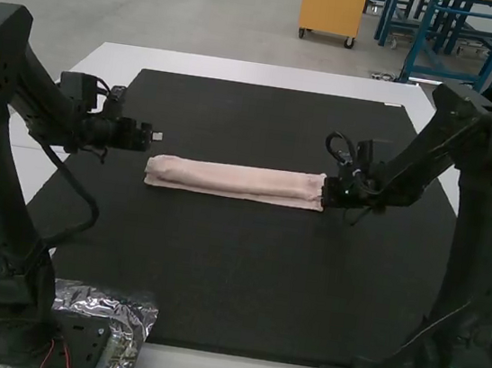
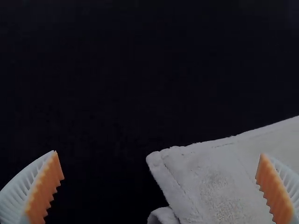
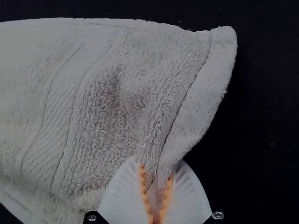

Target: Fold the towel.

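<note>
Towel (image 1: pixel 235 181) is laid across the middle of the dark mat (image 1: pixel 234 273) on the white counter (image 1: pixel 243 71), in a long narrow strip. Lengthwise folding looks done, judging by the strip shape; can't confirm layer count. Probably remaining: fold crosswise, end over end, then square up. Call it partway, not finished.

Right gripper (image 3: pixel 158 164) has its jaws clenched on cloth at the strip's right end, pinched in from the corner. Left gripper (image 2: pixel 159 153) is released, jaws wide apart, near the strip's left end; high view puts its tip just beyond that end's far corner. No grasp there. If both ends are meant to be held, the left one needs a grab first.

Material: thick terry, pale pink in high view. Looped nap, flat woven band (image 3: pixel 51 135) with slanted ribs, smoother stitched hem (image 3: pixel 205 88) along the edge. Pinch pulls the pile into creases that converge at the jaws. Left end shows a blunt corner with a rounded roll of cloth (image 2: pixel 163 217) beside it, so edges may not line up there. Soft stuff, likely to sag if lifted one-sided.
</note>
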You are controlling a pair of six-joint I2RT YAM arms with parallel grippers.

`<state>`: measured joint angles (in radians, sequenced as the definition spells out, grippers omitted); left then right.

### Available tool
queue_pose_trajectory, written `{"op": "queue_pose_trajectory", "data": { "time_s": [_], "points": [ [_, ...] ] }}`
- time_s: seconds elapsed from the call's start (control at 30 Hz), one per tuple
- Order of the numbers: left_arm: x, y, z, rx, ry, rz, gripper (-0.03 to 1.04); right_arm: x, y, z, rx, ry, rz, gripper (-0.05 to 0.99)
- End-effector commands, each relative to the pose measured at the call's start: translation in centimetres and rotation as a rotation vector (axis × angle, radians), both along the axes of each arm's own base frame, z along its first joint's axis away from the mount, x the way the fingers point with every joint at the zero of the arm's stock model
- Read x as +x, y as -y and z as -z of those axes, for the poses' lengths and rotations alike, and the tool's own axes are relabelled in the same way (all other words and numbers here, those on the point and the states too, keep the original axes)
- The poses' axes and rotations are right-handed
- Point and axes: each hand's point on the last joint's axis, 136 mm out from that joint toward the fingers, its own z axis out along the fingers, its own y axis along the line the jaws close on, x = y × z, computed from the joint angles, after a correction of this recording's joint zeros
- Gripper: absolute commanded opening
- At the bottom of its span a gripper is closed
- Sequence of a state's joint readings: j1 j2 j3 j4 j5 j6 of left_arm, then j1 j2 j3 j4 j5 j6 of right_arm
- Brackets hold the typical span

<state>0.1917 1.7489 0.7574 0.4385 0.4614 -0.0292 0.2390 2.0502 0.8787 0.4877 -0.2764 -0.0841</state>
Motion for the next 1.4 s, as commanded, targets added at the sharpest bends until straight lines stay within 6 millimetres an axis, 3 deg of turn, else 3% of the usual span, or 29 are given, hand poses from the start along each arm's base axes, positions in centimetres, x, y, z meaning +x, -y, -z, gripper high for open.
{"op": "queue_pose_trajectory", "data": {
  "time_s": [0.0,0.07,0.3,0.47,0.57,0.67,0.77,1.17,1.37],
  "points": [
    [0.6,-0.3,-2.2,0.002,0.051,-0.002,0.97,-5.7,-2.3,4.8,0.028,-0.200,-0.140,-0.02],
    [0.5,-0.2,-2.1,0.004,0.052,0.001,0.97,-5.0,-1.1,3.2,0.040,-0.165,-0.112,-0.02],
    [0.7,-0.1,-2.5,0.005,0.064,0.005,0.97,-1.5,5.8,-2.6,0.092,-0.044,0.052,-0.02],
    [0.8,0.5,-2.5,0.005,0.065,0.017,0.97,-0.5,10.5,-5.2,0.086,-0.007,0.125,-0.02],
    [0.9,1.0,-2.6,0.008,0.068,0.026,0.97,-0.3,12.1,-6.9,0.083,0.021,0.137,-0.02],
    [1.0,1.2,-2.9,0.017,0.082,0.027,0.97,-0.3,12.1,-8.2,0.087,0.038,0.137,-0.02],
    [1.1,1.1,-3.2,0.029,0.093,0.016,0.97,-0.6,10.3,-9.3,0.107,0.042,0.104,-0.02],
    [1.3,-0.5,-5.1,0.116,0.175,-0.087,0.97,-2.5,-4.4,-11.5,0.171,0.068,-0.145,-0.02],
    [0.7,-0.6,-5.6,0.119,0.212,-0.099,0.97,-3.2,-9.9,-11.5,0.199,0.057,-0.228,-0.02]
  ]
}}
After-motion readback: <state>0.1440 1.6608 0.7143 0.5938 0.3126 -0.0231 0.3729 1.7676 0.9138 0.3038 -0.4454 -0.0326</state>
